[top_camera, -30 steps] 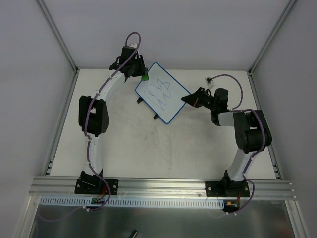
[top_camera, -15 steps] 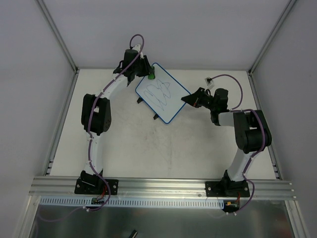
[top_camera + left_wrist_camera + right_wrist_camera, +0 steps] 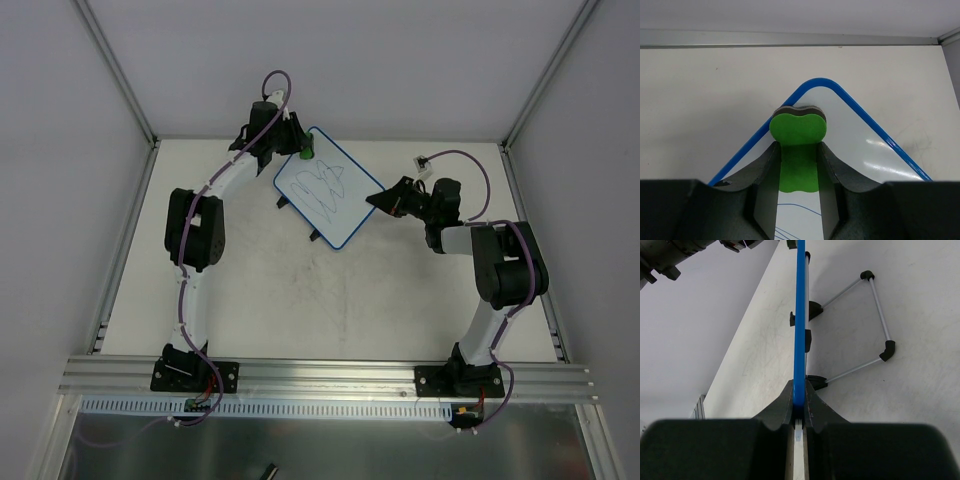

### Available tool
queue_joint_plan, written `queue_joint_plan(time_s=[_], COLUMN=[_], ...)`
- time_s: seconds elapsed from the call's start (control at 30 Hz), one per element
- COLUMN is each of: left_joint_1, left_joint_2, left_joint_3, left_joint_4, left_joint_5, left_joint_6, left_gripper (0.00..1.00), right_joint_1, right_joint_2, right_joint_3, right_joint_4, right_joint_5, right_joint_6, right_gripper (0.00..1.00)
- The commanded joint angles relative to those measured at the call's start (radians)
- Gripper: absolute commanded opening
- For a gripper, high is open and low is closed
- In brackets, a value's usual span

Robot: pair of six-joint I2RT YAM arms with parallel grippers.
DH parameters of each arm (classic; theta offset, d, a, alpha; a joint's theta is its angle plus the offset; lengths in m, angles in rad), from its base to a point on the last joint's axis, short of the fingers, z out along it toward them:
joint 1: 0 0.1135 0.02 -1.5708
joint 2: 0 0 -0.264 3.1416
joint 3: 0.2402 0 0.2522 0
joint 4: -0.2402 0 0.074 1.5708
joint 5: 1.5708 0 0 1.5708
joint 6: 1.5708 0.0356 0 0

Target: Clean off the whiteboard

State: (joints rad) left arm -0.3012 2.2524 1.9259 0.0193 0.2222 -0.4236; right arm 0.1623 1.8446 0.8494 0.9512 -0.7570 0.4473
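The whiteboard (image 3: 328,188), white with a thin blue rim and dark scribbled lines, stands tilted at the back middle of the table. My left gripper (image 3: 300,150) is shut on a green eraser (image 3: 798,150) and holds it on the board's far top corner (image 3: 850,130). Blue pen lines show just below the eraser in the left wrist view. My right gripper (image 3: 380,198) is shut on the board's right edge. In the right wrist view the blue rim (image 3: 800,315) runs edge-on from between my jaws.
The board's wire stand with black feet (image 3: 875,320) rests on the table behind it. Metal frame rails (image 3: 120,240) run along the table's sides and back. Grey walls enclose the area.
My left gripper moved right and a little back with the green eraser, from beside the board's left corner onto its top corner, mostly in the first half second. The right arm has not moved.
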Motion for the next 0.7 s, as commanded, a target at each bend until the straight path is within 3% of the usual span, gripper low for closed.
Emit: queue_joint_plan(time_s=[0.0, 0.67], left_joint_1=[-0.006, -0.147], left_joint_2=[0.006, -0.051], left_joint_3=[-0.005, -0.019], left_joint_4=[0.037, 0.039], left_joint_5=[0.054, 0.183], left_joint_6=[0.014, 0.299], left_gripper=[0.0, 0.0], right_joint_1=[0.005, 0.005], right_joint_2=[-0.038, -0.027], right_joint_3=[0.034, 0.042], right_joint_4=[0.041, 0.043], right_joint_5=[-0.005, -0.013], right_joint_6=[-0.048, -0.044], right_gripper=[0.0, 0.0])
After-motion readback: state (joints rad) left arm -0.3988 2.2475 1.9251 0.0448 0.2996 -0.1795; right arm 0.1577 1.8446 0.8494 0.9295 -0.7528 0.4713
